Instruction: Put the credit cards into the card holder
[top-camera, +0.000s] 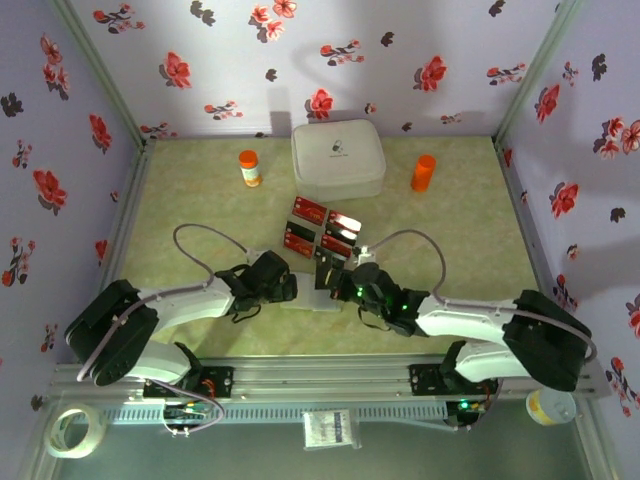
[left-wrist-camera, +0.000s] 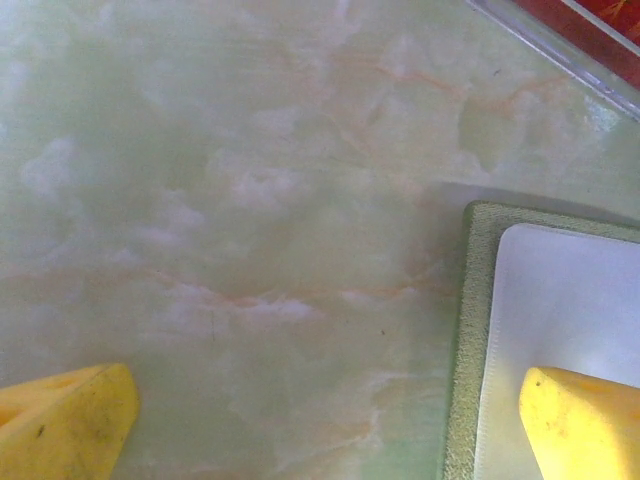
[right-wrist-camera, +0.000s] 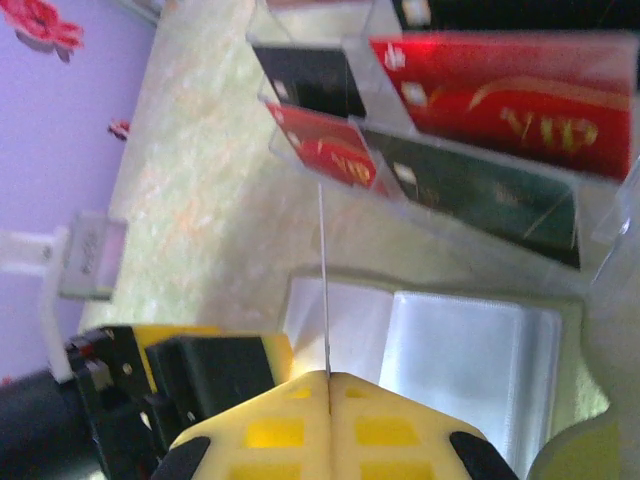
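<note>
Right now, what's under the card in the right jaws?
The open holder: its pale inside lies below the card, which the right jaws pinch edge-on. The jaws cover the holder's near edge, and whether the card's tip touches anything can't be told.

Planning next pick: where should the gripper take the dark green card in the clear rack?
Dark green card: pinch the free upper edge across both faces, from above. It stands tilted in the clear rack, lower edge seated in a slot.

The left arm (top-camera: 185, 300) at lower left and the right arm (top-camera: 470, 320) at lower right were white with black joints. A grey cable (top-camera: 200, 227) looped over each. Their fingers (left-wrist-camera: 70, 425) were yellow. A green light (top-camera: 401, 297) dotted the right one.
</note>
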